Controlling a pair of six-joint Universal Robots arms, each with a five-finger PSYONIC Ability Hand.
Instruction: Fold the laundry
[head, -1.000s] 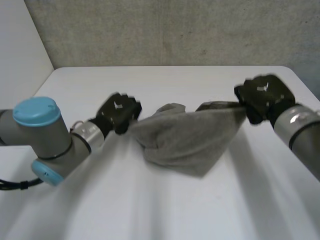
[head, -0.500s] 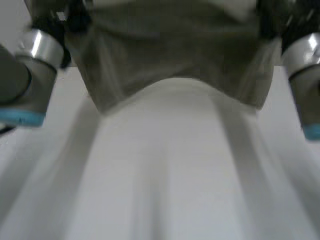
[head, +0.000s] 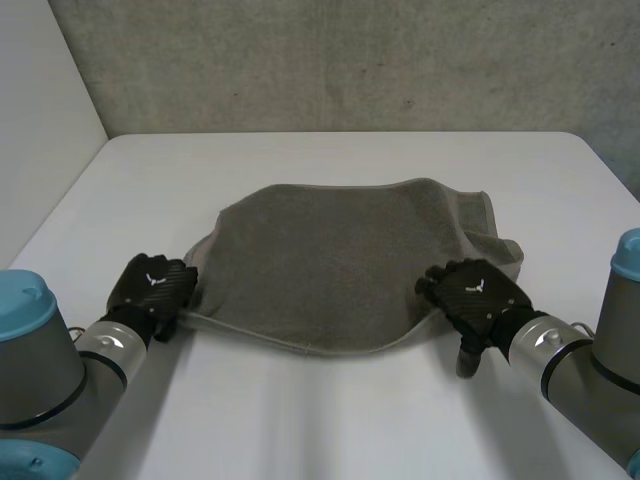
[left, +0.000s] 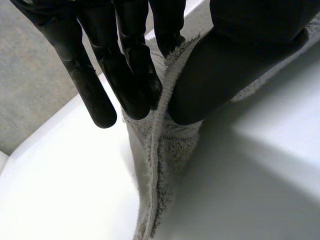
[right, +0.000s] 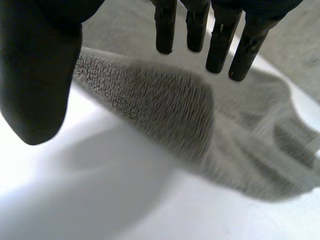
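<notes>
On the white surface (head: 330, 420) a grey towel (head: 340, 250) lies spread nearly flat, its long edges running across in front of the robot. At the towel's near left corner sits the left hand (head: 152, 290). At its near right corner sits the right hand (head: 478, 295), lying partly on the cloth. The head view gives that layout, and also a doubled ridge of cloth along the towel's right edge, but it hides how each hand meets the towel.

The left wrist view supplies that: the straight fingers (left: 127, 75) and the thumb (left: 215, 80) close on the towel's hemmed edge from either side, pinching it so that it stands up between them.

The right wrist view shows that hand's fingers (right: 196, 30) straight and side by side over the towel's corner. The thumb (right: 37, 85) is held wide apart over bare surface just off the towel's edge, gripping nothing. Whether those fingertips actually touch the cloth is hard to judge from here.
</notes>
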